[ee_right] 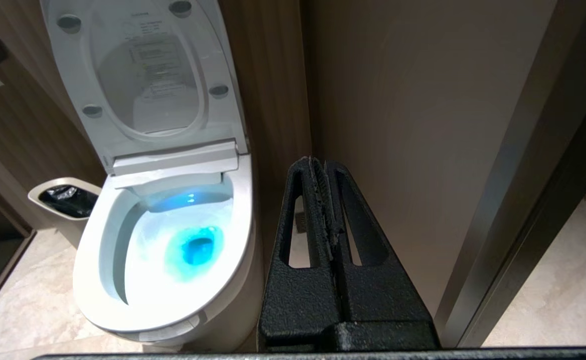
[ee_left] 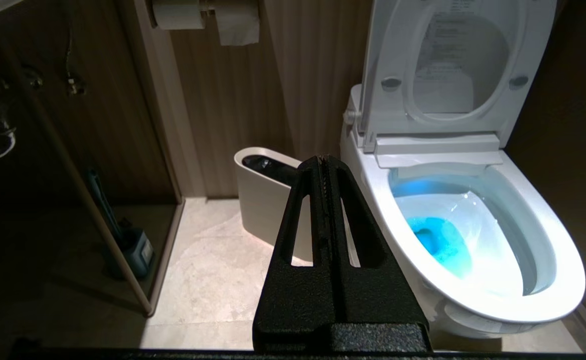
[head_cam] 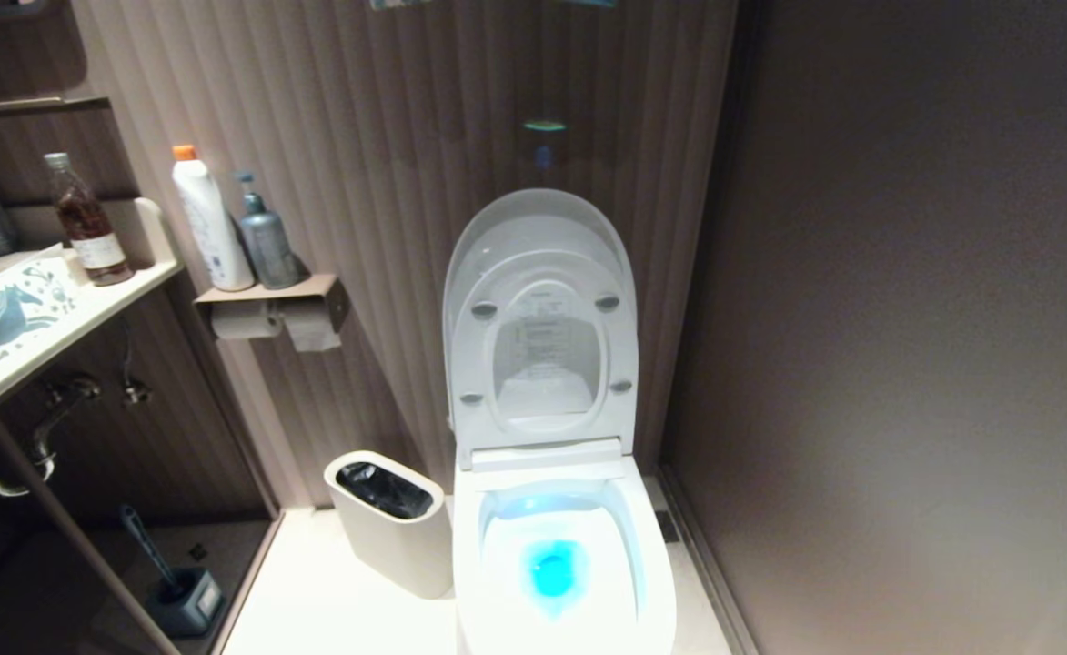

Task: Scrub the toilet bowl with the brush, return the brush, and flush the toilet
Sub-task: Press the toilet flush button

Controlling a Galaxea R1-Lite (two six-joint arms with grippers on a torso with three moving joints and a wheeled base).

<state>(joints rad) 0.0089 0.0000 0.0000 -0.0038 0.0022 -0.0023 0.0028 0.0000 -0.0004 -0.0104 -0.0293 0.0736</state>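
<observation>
Left gripper (ee_left: 325, 159) finish: matte black, rough grainy texture.
Left gripper shape: two tapering fingers (ee_left: 300, 220), each with a long slot cut through it.
Left jaws inner faces: fine ribbing along the seam.
Right gripper (ee_right: 318, 161) finish: the same black grainy texture.
Right gripper shape: slotted tapering fingers; worn, frayed ribbing along the seam.
Base block: flat black bar across both wrist views.

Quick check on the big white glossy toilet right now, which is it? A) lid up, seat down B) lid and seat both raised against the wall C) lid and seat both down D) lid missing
B: on the large white glossy toilet, the white lid and ring-shaped seat both stand upright against the ribbed wall, leaving the blue-lit bowl open. Beside it stands the off-white oval waste bin.
</observation>
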